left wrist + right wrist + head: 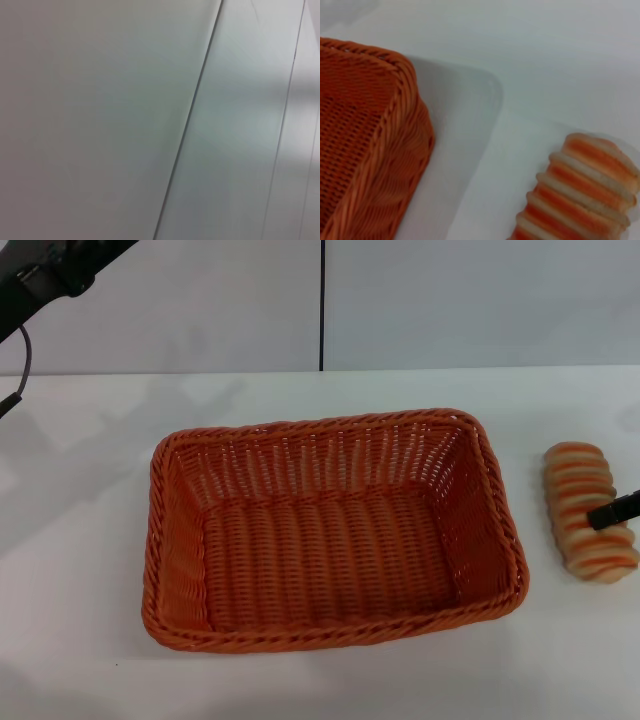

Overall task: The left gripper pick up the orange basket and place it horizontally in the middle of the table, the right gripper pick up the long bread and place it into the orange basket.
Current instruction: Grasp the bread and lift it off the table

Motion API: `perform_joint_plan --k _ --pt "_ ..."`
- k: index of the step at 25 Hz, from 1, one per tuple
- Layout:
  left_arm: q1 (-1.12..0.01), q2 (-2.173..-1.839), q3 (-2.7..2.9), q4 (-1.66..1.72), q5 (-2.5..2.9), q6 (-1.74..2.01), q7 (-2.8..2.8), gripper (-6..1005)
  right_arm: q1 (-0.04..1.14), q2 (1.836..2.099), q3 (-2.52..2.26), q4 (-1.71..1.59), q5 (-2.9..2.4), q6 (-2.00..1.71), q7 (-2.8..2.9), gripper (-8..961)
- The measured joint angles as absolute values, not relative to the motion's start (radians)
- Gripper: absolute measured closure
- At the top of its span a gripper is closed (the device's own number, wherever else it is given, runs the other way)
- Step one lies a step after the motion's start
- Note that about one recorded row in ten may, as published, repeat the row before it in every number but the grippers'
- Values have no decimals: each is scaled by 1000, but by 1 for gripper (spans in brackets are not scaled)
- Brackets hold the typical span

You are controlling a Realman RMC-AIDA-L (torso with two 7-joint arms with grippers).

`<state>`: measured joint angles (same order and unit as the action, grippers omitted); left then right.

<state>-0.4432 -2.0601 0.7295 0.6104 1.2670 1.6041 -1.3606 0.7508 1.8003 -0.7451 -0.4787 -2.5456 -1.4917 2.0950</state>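
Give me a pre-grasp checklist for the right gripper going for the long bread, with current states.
1. Orange basket lying horizontally mid-table: ok.
2. Basket interior free for the bread: ok.
3. Long bread lying on the table beside the basket, apart from it: ok.
4. Right gripper over the bread: ok, black tip crosses the loaf in the head view.
5. Right gripper open: cannot tell.
6. Left gripper away from the basket: ok, raised at the far left corner.
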Motion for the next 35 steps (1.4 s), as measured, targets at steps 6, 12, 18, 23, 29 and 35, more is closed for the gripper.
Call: perform_joint_plan --k 6,12,18,23,29,35 --pt "-447 -2059 730 610 1273 1586 -1361 248 758 1808 -753 -476 -2557 -1479 2095 453" --pt "-450 -2059 730 610 1273 1583 -1361 248 759 1815 -756 -483 -2557 -1485 2095 580" --pt "-453 -2058 730 610 1273 1583 -1361 249 755 1817 -756 -487 -2557 -1490 2095 636" --pt "-454 -2057 730 610 1273 1583 -1361 249 752 1817 -754 -488 -2557 -1491 2095 675" --pt "-454 -2057 730 610 1275 1583 -1361 249 713 1823 -700 -571 -2522 -1509 2090 716" --pt "-453 -2056 730 610 1275 1583 -1361 250 624 1832 -667 -742 -2308 -1579 2051 740"
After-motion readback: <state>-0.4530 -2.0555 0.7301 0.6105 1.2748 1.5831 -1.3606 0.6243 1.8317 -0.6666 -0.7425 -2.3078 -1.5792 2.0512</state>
